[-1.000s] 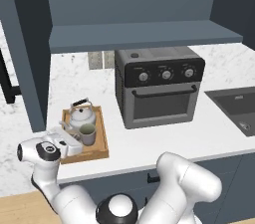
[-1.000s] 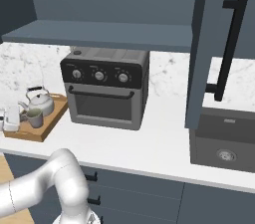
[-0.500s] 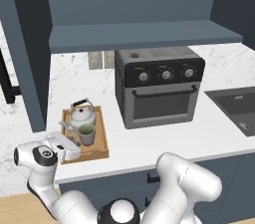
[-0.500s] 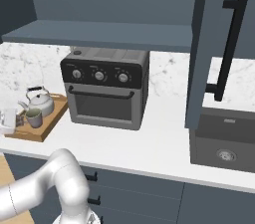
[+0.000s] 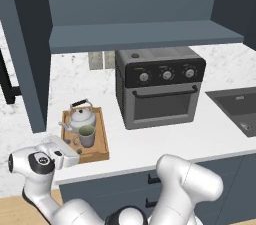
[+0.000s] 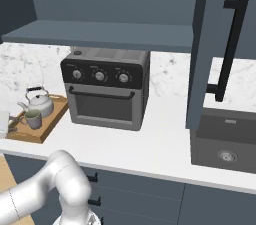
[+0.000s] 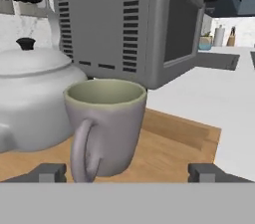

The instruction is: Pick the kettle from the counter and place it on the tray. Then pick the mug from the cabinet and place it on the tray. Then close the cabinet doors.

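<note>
Our gripper [image 7: 127, 172] sits wide open at the bottom of the hand view, one fingertip [image 7: 50, 172] on each side of the mug's handle, holding nothing. The mug [image 7: 105, 126] stands upright on the wooden tray [image 7: 184, 136], mid-frame, handle towards us. The kettle [image 7: 32, 98] is just beside it at left, also on the tray. In the left base view we see tray [image 5: 102, 139], kettle [image 5: 81, 117] and mug [image 5: 87, 136] at lower left on the counter [image 5: 200, 136], with the toaster oven [image 5: 160, 86] at centre. Cabinet doors [image 6: 212, 49] stand open, one at upper right of the right base view.
</note>
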